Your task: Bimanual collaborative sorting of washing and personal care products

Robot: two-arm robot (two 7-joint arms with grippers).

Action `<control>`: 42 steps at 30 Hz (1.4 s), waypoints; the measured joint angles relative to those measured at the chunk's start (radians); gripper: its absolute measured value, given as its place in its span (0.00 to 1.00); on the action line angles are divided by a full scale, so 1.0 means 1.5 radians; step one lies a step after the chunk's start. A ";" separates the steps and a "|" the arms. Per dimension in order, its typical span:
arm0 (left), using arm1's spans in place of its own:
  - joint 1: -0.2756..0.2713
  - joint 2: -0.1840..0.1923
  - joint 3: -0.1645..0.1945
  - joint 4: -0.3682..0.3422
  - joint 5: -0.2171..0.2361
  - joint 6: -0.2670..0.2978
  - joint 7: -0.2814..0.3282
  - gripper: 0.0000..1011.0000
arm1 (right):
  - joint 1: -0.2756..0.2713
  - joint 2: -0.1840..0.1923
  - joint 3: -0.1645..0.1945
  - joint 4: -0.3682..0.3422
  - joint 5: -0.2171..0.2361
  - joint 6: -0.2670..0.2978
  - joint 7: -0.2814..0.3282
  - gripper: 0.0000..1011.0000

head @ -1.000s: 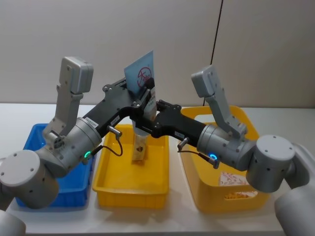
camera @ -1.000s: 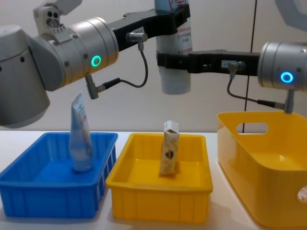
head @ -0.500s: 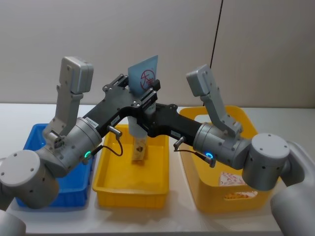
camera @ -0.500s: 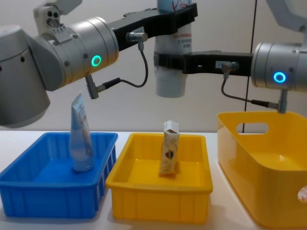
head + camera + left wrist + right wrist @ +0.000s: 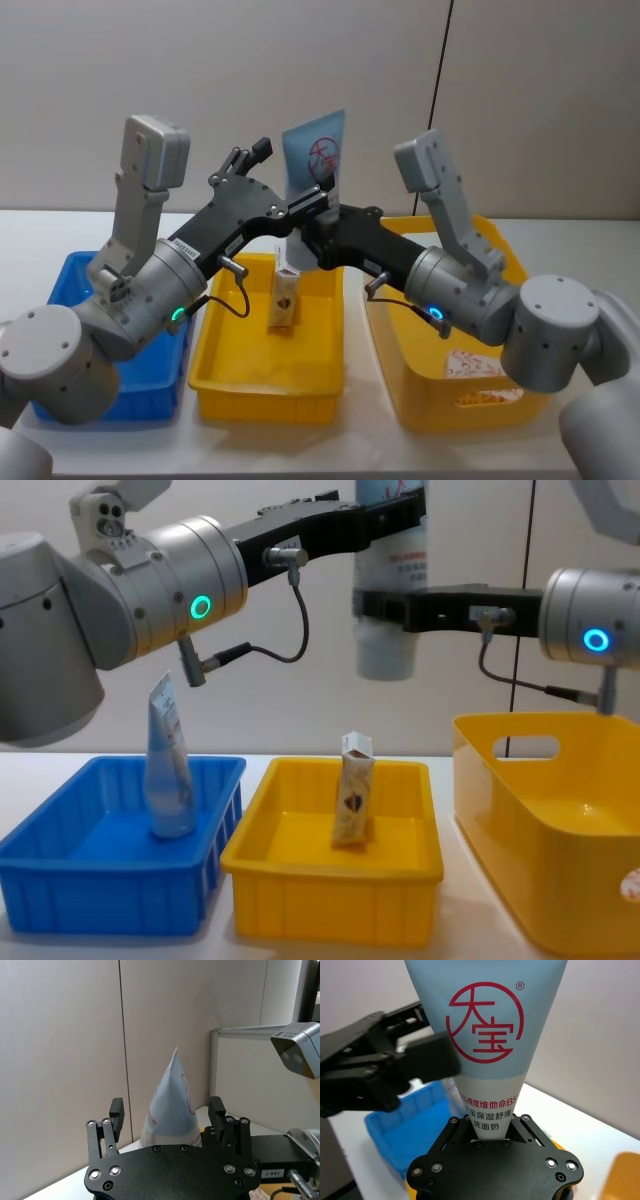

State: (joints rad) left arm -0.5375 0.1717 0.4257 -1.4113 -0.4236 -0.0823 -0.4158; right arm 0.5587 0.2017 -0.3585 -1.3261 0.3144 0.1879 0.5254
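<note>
A tall light-blue and white squeeze tube (image 5: 315, 160) with a red round logo stands upright in the air, cap down, above the middle tray. My right gripper (image 5: 312, 238) is shut on its lower body (image 5: 485, 1025), just above the cap (image 5: 387, 658). My left gripper (image 5: 283, 178) is open; its fingers (image 5: 116, 1110) flank the tube (image 5: 170, 1095) without touching it. A second tube (image 5: 168, 770) stands in the blue bin (image 5: 60, 880). A small white carton (image 5: 285, 300) stands upright in the small yellow tray (image 5: 225, 375).
A large yellow bin (image 5: 505, 255) sits at the right with a white and orange package (image 5: 475, 365) inside. The blue bin (image 5: 60, 275) lies at the left, partly behind my left arm. All three containers stand side by side near the table's front edge.
My left gripper has opened and let go of the tube. My right gripper, shut on the tube, has carried it a little to the right.
</note>
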 joint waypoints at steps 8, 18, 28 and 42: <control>0.000 0.000 0.000 0.000 0.000 0.000 0.000 0.99 | -0.020 0.012 0.015 -0.028 -0.016 0.011 -0.060 0.17; 0.000 0.000 0.000 0.000 0.000 0.000 0.000 0.99 | -0.049 0.032 0.041 -0.065 -0.038 0.030 -0.131 0.16; 0.000 0.000 0.000 0.000 0.000 0.000 0.000 0.99 | -0.080 0.051 0.076 -0.095 -0.062 0.061 -0.200 0.19; 0.000 0.000 0.000 0.000 0.000 0.000 0.000 0.99 | -0.108 0.069 0.132 -0.105 -0.092 0.121 -0.287 0.67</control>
State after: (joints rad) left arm -0.5375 0.1717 0.4257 -1.4113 -0.4236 -0.0823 -0.4158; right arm 0.3962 0.3052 -0.1600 -1.4836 0.1766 0.3690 0.0953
